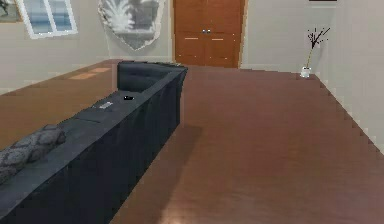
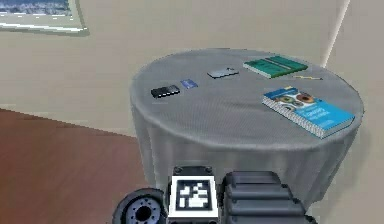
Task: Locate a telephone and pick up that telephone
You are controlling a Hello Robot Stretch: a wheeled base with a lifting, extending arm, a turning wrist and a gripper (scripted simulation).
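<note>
Where the arm side view looks out, a round table (image 2: pixel 230 150) w/ grey cloth stands agst a beige wall, & the telephone (image 2: pixel 165 92), a small dark flat slab, lies on top near the table's left rim. Just right of it sits a smaller dark-blue item (image 2: pixel 187 84), then a grey flat thing (image 2: pixel 222 72). Farther right are a green book (image 2: pixel 272 66), a thin pencil-like stick (image 2: pixel 311 77) & a blue book (image 2: pixel 308 109) nearer the front rim. At that view's bottom edge is a white marker square (image 2: pixel 195 196) w/ the gripper (image 2: pixel 141 211) as a dark body left of it. Its far end can't be made out, so can't tell its state or whether it holds anything. Framed picture (image 2: pixel 38 12) hangs top left. Fwd view: dark sofa (image 1: pixel 120 130) w/ patterned cushions (image 1: pixel 30 150) along the left, wood floor (image 1: pixel 270 140), double wooden door (image 1: pixel 208 32) on far wall, window (image 1: pixel 48 15), white vase w/ bare twigs (image 1: pixel 306 68) far right.
</note>
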